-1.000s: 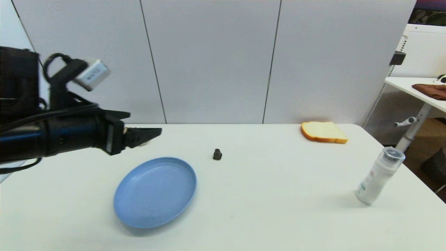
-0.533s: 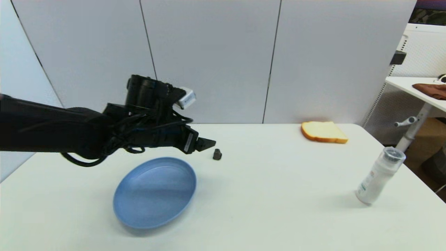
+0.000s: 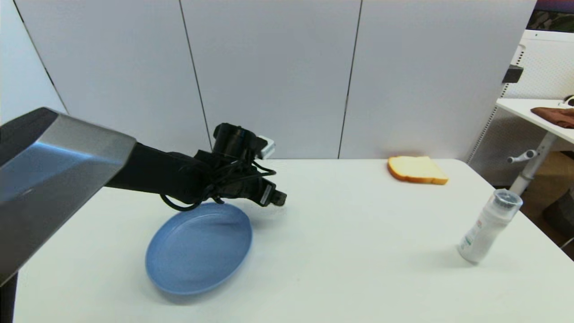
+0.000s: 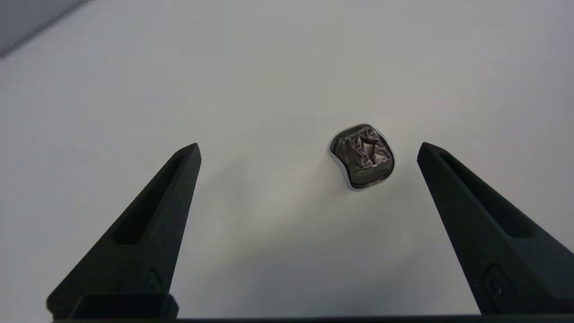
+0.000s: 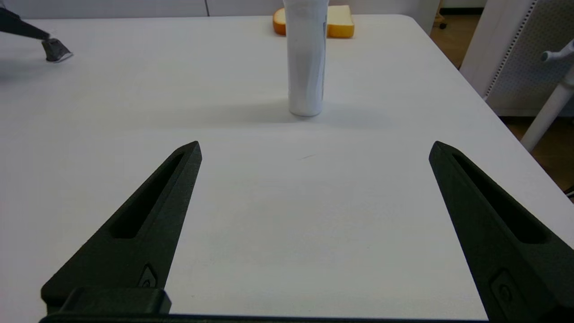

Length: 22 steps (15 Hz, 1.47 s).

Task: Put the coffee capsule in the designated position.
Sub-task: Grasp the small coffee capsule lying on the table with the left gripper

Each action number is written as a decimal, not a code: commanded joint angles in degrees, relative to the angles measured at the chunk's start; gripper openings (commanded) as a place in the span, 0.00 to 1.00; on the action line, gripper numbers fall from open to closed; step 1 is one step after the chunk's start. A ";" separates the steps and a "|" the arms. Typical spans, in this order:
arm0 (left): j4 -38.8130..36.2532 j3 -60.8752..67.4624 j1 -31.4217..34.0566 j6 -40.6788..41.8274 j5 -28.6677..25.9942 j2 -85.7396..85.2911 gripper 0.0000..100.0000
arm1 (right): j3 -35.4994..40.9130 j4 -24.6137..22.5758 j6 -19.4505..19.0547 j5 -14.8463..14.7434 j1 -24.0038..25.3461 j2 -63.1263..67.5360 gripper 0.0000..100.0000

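wall: grey panels [image 3: 269,76] | side table [image 3: 538,112] right | floor: brown [image 3: 538,197]

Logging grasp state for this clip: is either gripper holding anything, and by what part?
Nothing. The open left gripper straddles the coffee capsule without touching it; the right gripper is open too.

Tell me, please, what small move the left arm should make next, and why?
Probably shift sideways, then descend: the left hand is open above the coffee capsule, which sits nearer one finger than the other, untouched on the table.
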 commanded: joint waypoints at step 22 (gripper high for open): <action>2.37 -4.34 -1.71 -0.25 0.17 4.88 0.00 | 0.00 0.00 0.02 0.04 0.00 0.07 1.00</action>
